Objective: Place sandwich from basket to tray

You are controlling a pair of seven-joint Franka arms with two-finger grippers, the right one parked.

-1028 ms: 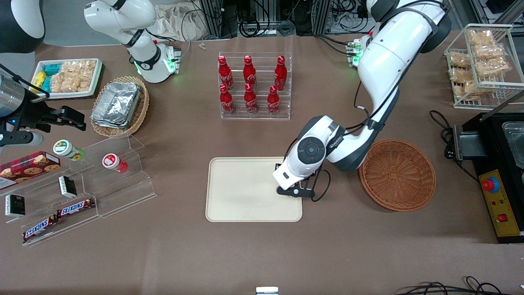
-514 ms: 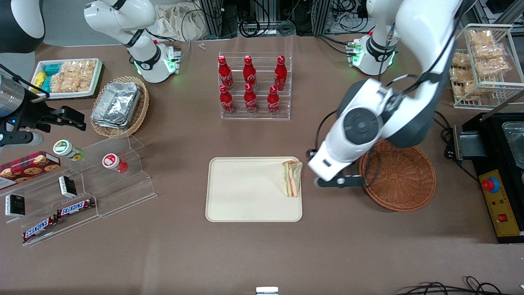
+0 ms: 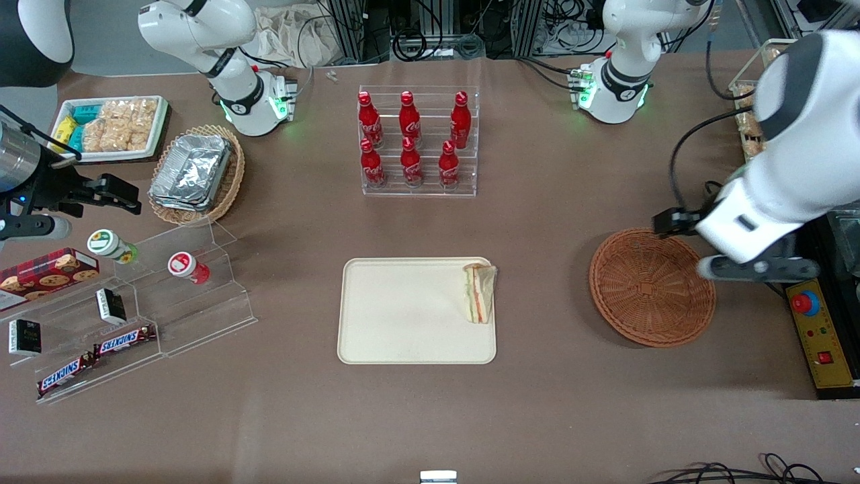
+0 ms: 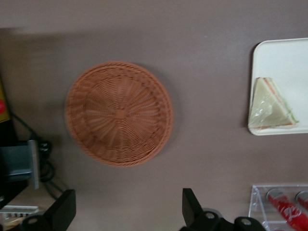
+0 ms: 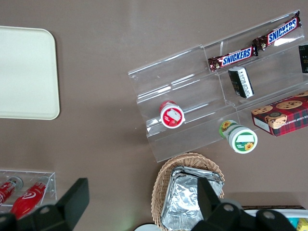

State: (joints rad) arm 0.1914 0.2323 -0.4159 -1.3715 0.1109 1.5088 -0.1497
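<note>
The hand (image 3: 756,269) has swung away from the tray (image 3: 396,336), fingers spread and empty, hanging past the basket (image 3: 652,287) by the tabletop's working-arm end; the sandwich (image 3: 479,293) stays at the tray's edge.

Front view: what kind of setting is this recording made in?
Probably a robotics lab staged as a snack counter: cola bottles in an acrylic rack, Snickers bars on clear steps, aluminium framing and cables past the table. The claw hangs by the basket.

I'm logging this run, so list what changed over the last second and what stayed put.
The gripper let go of the sandwich and pulled away from the tray, rising past the basket toward the working arm's end of the table; it is open. The sandwich, tray and basket have not moved in the last half second.
</note>
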